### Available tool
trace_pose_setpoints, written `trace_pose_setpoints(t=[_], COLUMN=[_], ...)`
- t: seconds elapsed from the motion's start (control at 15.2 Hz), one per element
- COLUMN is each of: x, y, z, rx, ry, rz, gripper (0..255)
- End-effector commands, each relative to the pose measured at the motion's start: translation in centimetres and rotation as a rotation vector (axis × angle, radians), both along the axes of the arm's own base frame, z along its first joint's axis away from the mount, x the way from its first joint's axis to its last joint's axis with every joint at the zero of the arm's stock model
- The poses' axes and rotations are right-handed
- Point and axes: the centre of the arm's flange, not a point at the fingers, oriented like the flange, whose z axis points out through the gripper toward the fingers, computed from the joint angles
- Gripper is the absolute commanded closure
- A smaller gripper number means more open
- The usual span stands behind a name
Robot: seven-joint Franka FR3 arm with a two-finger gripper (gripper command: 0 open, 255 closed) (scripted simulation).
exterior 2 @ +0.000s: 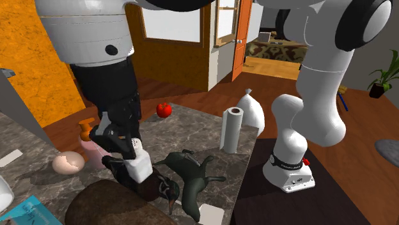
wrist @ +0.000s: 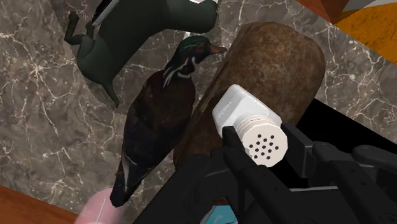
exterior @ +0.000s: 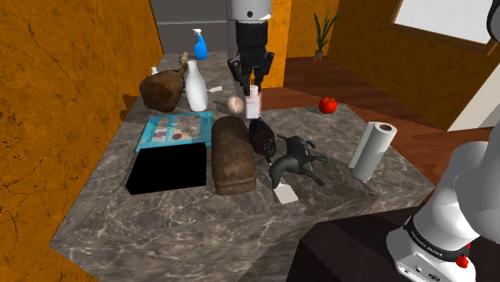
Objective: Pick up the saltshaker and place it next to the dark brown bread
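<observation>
One saltshaker (wrist: 248,121), one loaf (exterior: 233,155), two bottles (exterior: 195,86) (exterior: 199,46).

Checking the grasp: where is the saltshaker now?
In the shoulder view's upper middle, the saltshaker is clasped in the claw, held just over the duck figurine, beside the dark brown bread.

— What runs off the second exterior view?
— The dark brown bread (exterior 2: 109,204) at seven o'clock, and the blue packet (exterior 2: 25,212) at eight o'clock.
— And at the wrist?
— The end effector (wrist: 266,145) covers parts of the saltshaker's (wrist: 242,114) sides, and both hide the bread's near end. A pink shape (wrist: 95,210) by the duck's (wrist: 156,121) tail is cut off and I cannot tell what it is.
</observation>
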Motion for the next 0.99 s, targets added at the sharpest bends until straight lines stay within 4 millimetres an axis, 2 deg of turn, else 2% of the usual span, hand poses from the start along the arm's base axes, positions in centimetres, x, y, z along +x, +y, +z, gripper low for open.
trace_pose_setpoints(t=[0.0, 0.86, 0.92], x=[0.0, -0.2, -0.2], y=[2.4, 19.9, 19.9], z=[-0.2, -0.2, -0.7], rx=[0.0, 0.0, 0.0], ry=[0.0, 0.0, 0.0], rz=[-0.002, -0.002, -0.002], gripper=[255, 255, 255])
